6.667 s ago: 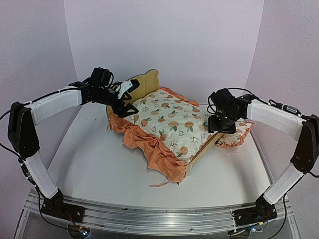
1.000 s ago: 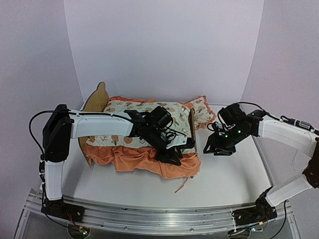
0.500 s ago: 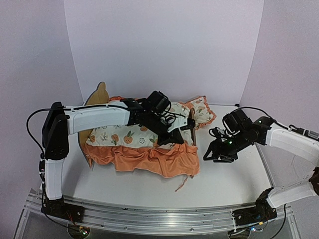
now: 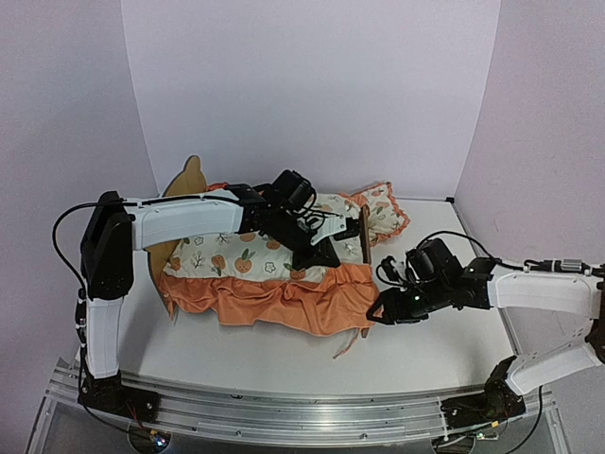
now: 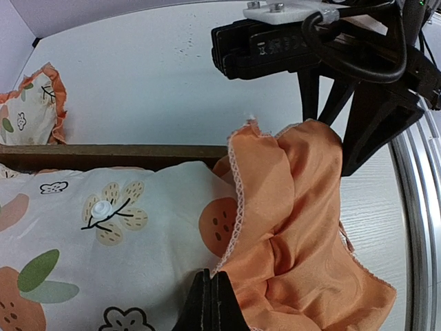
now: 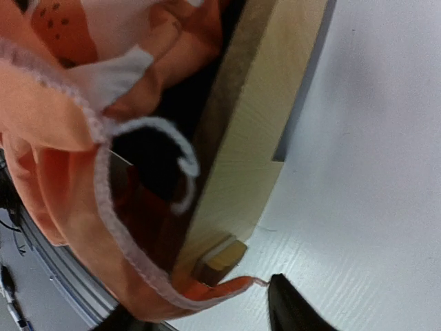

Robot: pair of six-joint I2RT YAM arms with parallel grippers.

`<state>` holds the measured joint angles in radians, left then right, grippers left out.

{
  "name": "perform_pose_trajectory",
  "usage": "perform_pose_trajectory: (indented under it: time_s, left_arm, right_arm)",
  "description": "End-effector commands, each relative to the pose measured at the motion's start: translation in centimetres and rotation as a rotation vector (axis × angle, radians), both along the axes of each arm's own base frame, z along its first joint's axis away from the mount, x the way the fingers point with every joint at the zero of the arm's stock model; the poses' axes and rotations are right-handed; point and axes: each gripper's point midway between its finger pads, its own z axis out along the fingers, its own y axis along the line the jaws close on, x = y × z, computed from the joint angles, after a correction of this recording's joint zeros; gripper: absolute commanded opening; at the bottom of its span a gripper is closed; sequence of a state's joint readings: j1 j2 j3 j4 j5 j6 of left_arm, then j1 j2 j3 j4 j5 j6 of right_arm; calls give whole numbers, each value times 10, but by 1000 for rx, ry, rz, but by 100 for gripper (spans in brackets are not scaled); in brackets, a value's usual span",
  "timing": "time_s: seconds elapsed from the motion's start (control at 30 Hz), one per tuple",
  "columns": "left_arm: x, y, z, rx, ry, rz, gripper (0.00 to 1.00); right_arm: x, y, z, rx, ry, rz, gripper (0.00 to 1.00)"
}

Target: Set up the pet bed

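Note:
The pet bed point(image 4: 365, 236) lies across the table, its bear-ear headboard point(image 4: 189, 182) at the left and its footboard point(image 5: 103, 155) at the right. The fruit-print cushion point(image 4: 246, 257) lies in it, and its orange ruffle point(image 4: 284, 301) hangs over the near side. My left gripper point(image 5: 210, 279) is shut, its tips down on the cushion where the lace edge of the ruffle point(image 5: 296, 207) begins. My right gripper point(image 4: 378, 312) is open at the footboard's near corner point(image 6: 255, 138), with one finger point(image 6: 289, 310) above the table next to the ruffle's hem point(image 6: 103, 207).
A small matching pillow point(image 4: 383, 210) leans beyond the footboard, at its far right end. A thin orange tie point(image 4: 345, 348) trails on the white table point(image 4: 444, 350) in front of the bed. The metal rail point(image 4: 302, 409) runs along the near edge.
The left gripper has closed and drawn back from the front ruffle onto the cushion. The right arm has swung down and left, from beside the footboard to its near corner.

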<state>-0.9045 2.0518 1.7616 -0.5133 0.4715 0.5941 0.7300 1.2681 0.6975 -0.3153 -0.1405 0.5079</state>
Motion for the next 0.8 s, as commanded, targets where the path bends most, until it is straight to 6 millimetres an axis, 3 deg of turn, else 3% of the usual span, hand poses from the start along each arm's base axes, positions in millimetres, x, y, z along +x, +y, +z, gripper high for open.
perform_pose_trajectory:
  time_s: [0.0,0.13,0.2,0.33,0.47,0.53,0.63,0.7,0.77]
  left_arm:
    - [5,2,0,-21,12,7,0]
    - [8,4,-1,-22,16,18,0]
    - [11,5,0,-23,10,23,0]
    - [13,7,0,-18,1,26,0]
    - [13,7,4,-16,-12,18,2]
    - [9,8,11,-16,-19,-9,13]
    - [-4,15,23,-5,-6,-73,41]
    - [-14,22,35,-21,17,-120,59]
    - [-23,31,48,-50,37,-145,68]
  right_arm:
    - [22,19,22,70,-107,12,35]
    - [18,24,25,95,-97,36,8]
    - [16,25,31,109,-89,39,1]
    - [7,24,43,95,-28,55,0]
    - [-3,40,69,151,40,118,0]
    - [-5,48,83,189,59,139,0]
    - [4,63,109,251,53,141,0]
    - [17,68,117,254,44,100,0]
    - [29,69,117,241,40,37,0]
